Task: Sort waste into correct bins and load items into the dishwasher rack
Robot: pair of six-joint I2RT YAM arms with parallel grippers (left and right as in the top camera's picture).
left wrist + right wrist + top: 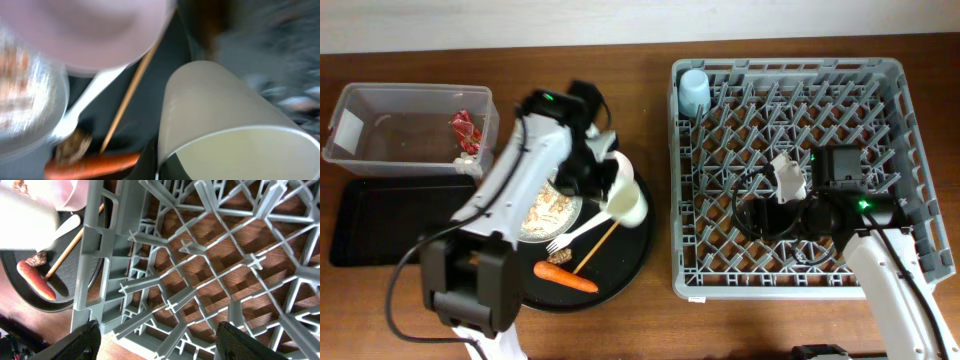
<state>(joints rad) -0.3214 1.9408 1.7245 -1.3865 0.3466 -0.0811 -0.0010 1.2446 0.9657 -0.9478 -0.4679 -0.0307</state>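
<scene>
The rack (880, 110) stands free but for a blue cup (694, 92) in its upper-left corner; a narrow strip of bare surface (658, 140) parts it from the round tray (620, 268).

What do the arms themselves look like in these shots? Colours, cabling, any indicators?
The left arm and right arm both have white link shells with black joint housings. The right one shows small green lights. Black cables loop off the right one. The right end effector's fingers are black.

table (620, 30), rack (790, 66), box (412, 91), black tray (360, 225), round tray (625, 265)
</scene>
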